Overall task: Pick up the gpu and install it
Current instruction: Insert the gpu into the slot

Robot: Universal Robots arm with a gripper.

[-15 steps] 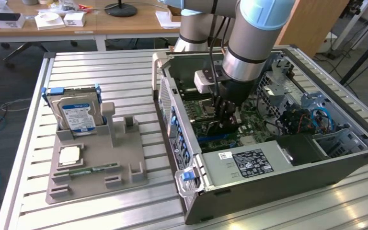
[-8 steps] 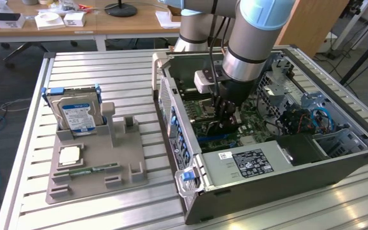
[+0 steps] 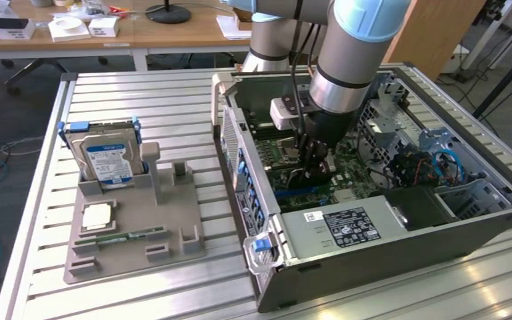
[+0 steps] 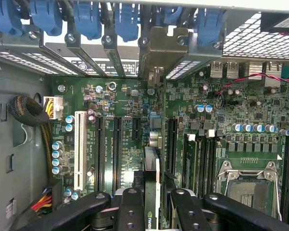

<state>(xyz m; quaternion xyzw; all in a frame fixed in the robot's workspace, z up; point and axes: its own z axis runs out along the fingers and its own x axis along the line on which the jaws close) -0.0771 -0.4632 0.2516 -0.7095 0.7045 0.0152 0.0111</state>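
Wrist view shows the gripper point(image 4: 151, 204) clamped on the gpu point(image 4: 151, 166), held edge-on above the motherboard point(image 4: 221, 130), its bracket point(image 4: 161, 48) up at the rear slot openings. From the exterior view, the arm reaches down into the case point(image 3: 372, 263), with the card low among the expansion slots. The risk, as I judge it: a card slightly off its slot would jam or bend when pressed, or its bracket could catch on the blue clips point(image 4: 86, 19).
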